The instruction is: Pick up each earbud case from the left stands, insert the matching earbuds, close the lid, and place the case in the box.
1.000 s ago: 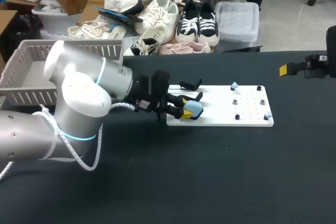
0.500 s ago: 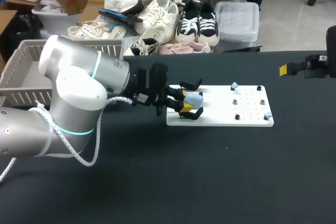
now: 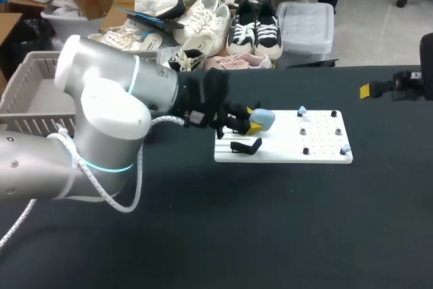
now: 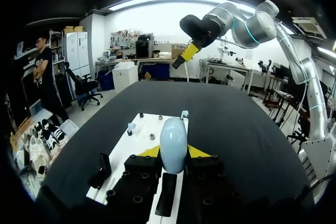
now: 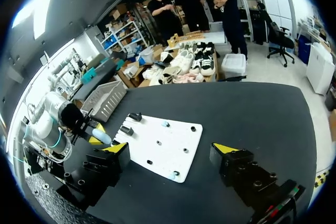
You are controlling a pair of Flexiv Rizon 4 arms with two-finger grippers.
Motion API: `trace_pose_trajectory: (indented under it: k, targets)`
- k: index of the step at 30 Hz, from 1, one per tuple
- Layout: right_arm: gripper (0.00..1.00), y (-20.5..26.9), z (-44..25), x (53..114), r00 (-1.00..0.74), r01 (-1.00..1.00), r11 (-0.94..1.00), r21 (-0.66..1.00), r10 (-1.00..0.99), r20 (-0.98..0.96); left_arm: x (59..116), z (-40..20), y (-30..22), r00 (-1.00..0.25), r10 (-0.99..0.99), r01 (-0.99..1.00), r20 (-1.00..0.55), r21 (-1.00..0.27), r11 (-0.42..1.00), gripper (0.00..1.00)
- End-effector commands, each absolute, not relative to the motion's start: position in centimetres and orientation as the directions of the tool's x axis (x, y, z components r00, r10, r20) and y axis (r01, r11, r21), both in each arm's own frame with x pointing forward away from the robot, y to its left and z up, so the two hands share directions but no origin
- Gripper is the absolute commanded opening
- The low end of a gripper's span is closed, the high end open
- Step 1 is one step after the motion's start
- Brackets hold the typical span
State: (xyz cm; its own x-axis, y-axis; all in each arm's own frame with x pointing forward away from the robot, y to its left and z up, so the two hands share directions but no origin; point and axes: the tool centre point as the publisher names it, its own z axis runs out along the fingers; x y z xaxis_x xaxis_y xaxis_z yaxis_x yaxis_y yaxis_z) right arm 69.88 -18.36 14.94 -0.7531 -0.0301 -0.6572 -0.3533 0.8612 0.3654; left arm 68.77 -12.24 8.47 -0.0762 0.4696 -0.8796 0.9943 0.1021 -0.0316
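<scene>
My left gripper [image 3: 254,122] is shut on a pale blue earbud case [image 3: 265,119] and holds it above the left part of the white board [image 3: 318,154]. In the left wrist view the case [image 4: 173,141] stands upright between the yellow fingertips [image 4: 150,151]. An empty black stand [image 3: 245,145] sits on the board just in front of the gripper. Small pale earbuds [image 3: 302,109] [image 3: 345,148] rest on the board's right half. My right gripper [image 5: 171,153] hangs open with nothing in it, over the table's right end [image 3: 379,90].
A grey slatted basket [image 3: 27,109] stands at the table's left edge behind my left arm. From the right wrist, two black stands [image 5: 135,116] [image 5: 126,129] show on the board [image 5: 181,153] beside the left gripper [image 5: 93,135]. Black tabletop [image 3: 270,235] surrounds the board.
My left gripper has lifted the blue case off the front stand and carried it up and to the right over the board. The right arm has not moved.
</scene>
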Motion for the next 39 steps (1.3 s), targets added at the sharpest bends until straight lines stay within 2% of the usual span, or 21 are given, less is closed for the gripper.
trace_pose_trajectory:
  k: [1, 17, 24, 39]
  targets:
    - [1.0, -18.5, 14.9, 70.1, -0.749, -0.391, 0.84, 0.377, -0.053, -0.66, 68.4, 9.7, -13.2, -0.091, 0.449, 0.991, -0.889, -0.037, 0.128, 0.0]
    - [1.0, -15.5, 14.4, 66.9, -0.72, -0.531, 0.767, 0.361, -0.183, -0.67, 68.3, 11.7, -17.9, -0.135, 0.443, 0.985, -0.886, -0.072, 0.156, 0.0]
    - [1.0, -14.1, 14.8, 65.7, -0.704, -0.58, 0.734, 0.353, -0.234, -0.671, 67.9, 12.3, -20.4, -0.029, 0.469, 0.993, -0.883, 0.029, 0.116, 0.0]
    - [1.0, -12.5, 14.2, 64.8, -0.691, -0.619, 0.694, 0.368, -0.259, -0.675, 67.4, 12.4, -22.6, -0.013, 0.46, 0.995, -0.888, 0.035, 0.094, 0.0]
